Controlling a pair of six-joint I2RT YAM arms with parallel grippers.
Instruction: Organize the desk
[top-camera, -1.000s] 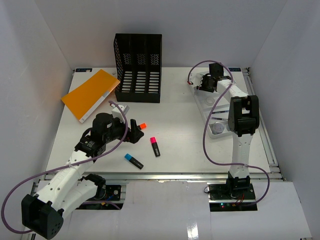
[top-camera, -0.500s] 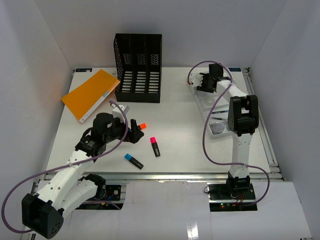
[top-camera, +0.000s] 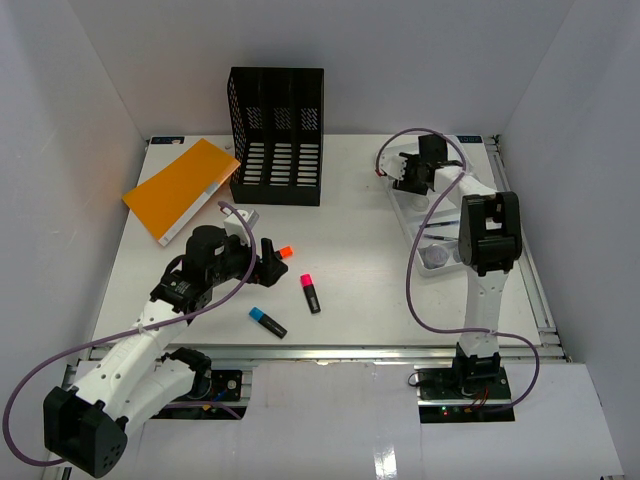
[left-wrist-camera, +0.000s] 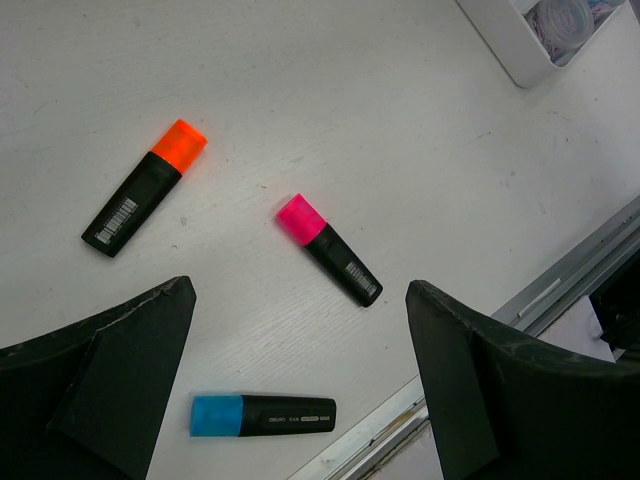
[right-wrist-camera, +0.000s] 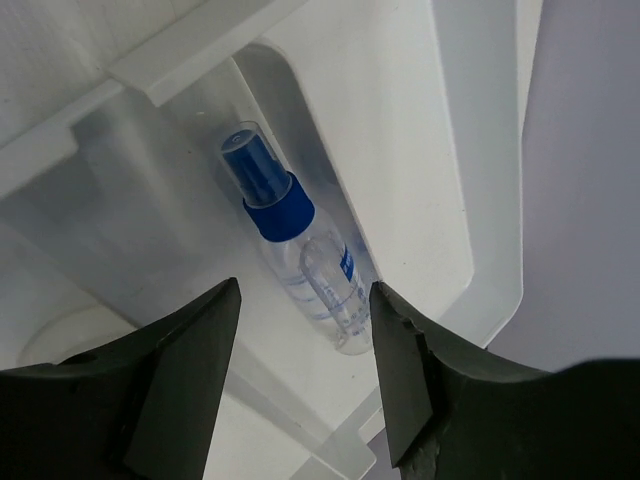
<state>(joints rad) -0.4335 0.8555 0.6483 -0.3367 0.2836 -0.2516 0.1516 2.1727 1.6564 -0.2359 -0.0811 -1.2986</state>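
The desk (top-camera: 365, 255) is a white tabletop. On it lie an orange-capped highlighter (top-camera: 284, 251) (left-wrist-camera: 144, 201), a pink-capped one (top-camera: 311, 293) (left-wrist-camera: 329, 249) and a blue-capped one (top-camera: 267, 322) (left-wrist-camera: 263, 414). My left gripper (top-camera: 268, 256) (left-wrist-camera: 300, 292) hovers wide open above them, holding nothing. At the far right, my right gripper (top-camera: 408, 171) (right-wrist-camera: 305, 292) stands open over the white tray (top-camera: 412, 212) (right-wrist-camera: 450, 150). A clear spray bottle with a blue cap (right-wrist-camera: 300, 262) lies in the tray's end compartment, below the jaws and free of them.
A black mesh file holder (top-camera: 277, 135) stands at the back. An orange folder (top-camera: 182, 188) lies at the back left. The tray holds other small items (top-camera: 438, 256). A metal rail (top-camera: 380, 350) runs along the near edge, and white walls enclose the desk.
The right gripper's jaws have spread wider and drawn slightly back over the tray. The left arm and the highlighters have not moved.
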